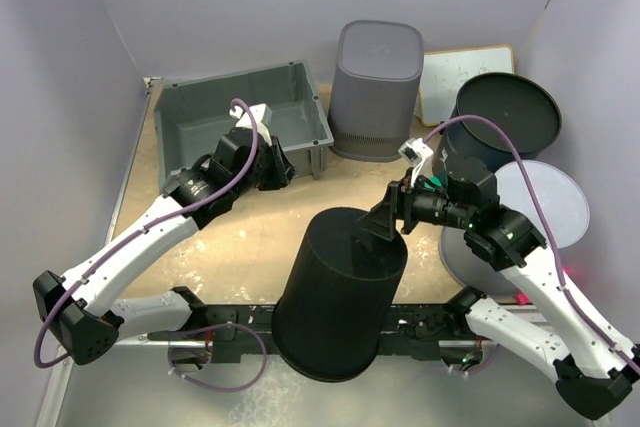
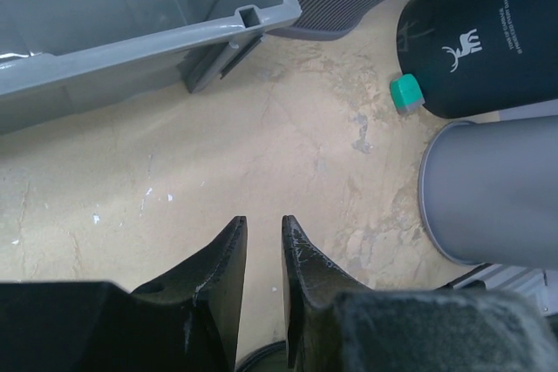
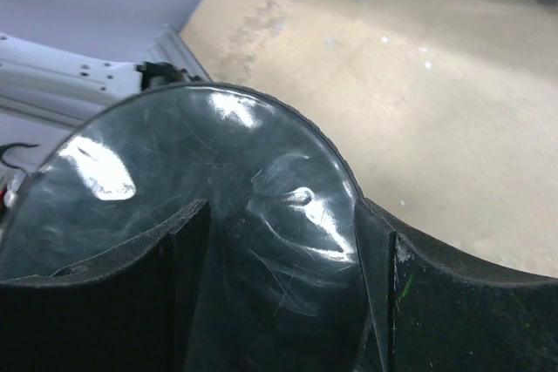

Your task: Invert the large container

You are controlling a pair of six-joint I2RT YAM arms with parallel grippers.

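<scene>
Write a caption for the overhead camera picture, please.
Right gripper holds the big black bin tilted; left gripper hovers beside the grey tub.

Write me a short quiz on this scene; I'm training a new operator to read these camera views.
1. True or false: the left tool is gripping the grey tub.
2. Which one holds the large black container? A) the left tool B) the right tool C) neither
3. Short answer: what white figure is printed on the dark round bin?
Key: 1 false, its fingers are slightly apart with nothing between them. 2 B. 3 a deer.
</scene>
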